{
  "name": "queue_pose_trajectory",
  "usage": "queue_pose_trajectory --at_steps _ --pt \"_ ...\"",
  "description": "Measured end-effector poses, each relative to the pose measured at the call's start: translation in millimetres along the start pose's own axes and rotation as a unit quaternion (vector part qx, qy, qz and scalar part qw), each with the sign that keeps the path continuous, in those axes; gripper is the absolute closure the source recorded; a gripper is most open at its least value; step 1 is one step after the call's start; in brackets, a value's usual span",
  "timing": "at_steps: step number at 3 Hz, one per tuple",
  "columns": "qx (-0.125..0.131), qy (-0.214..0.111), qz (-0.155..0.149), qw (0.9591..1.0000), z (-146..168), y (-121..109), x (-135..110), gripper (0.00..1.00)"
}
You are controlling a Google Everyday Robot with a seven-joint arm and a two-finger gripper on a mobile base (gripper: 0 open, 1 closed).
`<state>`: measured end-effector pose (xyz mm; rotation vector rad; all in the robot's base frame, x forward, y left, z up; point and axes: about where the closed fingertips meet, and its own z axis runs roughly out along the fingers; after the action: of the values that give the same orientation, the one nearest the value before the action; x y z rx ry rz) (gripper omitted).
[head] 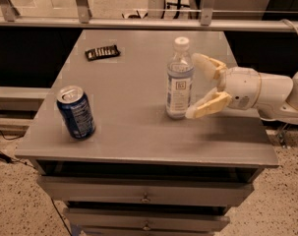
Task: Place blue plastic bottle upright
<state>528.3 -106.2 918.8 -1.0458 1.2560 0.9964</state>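
The blue plastic bottle [179, 80] is clear with a white cap and a pale blue-and-white label. It stands upright on the grey table [138, 132], right of centre. My gripper [195, 86] reaches in from the right on a white arm. Its cream fingers [207, 105] are spread open just to the right of the bottle, one behind it and one in front, and do not clasp it.
A dark blue soda can [76, 112] with a silver top stands upright near the table's front left. A small black packet [102, 52] lies at the back left. A metal rail [148, 23] runs behind the table. Drawers [146, 198] sit below the front edge.
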Motion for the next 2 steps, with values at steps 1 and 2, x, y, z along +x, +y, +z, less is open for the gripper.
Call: queue_pose_trajectory --at_steps 1,2 --pt "0.009 0.027 -0.008 0.9996 -22.0 -2.9 -1.7 0.0" --pt "0.021 0.065 -0.025 0.9974 -54.0 -9.7 -8.8 0.0"
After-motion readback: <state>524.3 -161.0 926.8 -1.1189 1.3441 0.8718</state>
